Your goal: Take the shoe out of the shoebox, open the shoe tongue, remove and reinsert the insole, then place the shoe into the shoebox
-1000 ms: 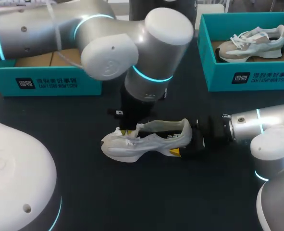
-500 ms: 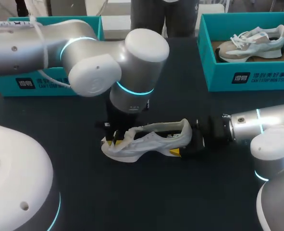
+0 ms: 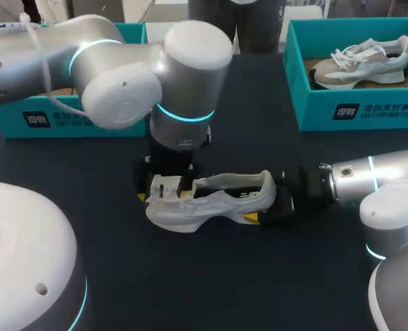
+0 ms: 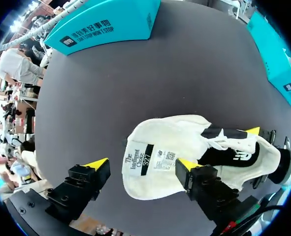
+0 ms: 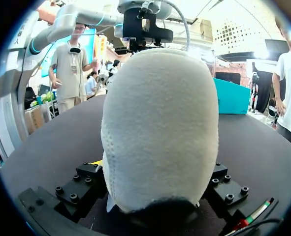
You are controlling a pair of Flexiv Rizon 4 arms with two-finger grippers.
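Observation:
A white shoe stands upright on the dark table, toe to the left. Its tongue is folded forward over the toe, label side up. My left gripper hangs over the toe end. In the left wrist view the left gripper stands open, its yellow tips on either side of the tongue, one of them clear of it. My right gripper is at the heel. In the right wrist view the heel sits between the right gripper's fingers, which press on it from both sides.
A teal shoebox at the back right holds a second shoe. Another teal shoebox stands at the back left, partly behind my left arm. The table's front half is bare dark cloth.
My left gripper has moved left along the shoe toward the toe, pulling the tongue forward, and has opened, letting go of it. The right arm and the shoe have stayed put.

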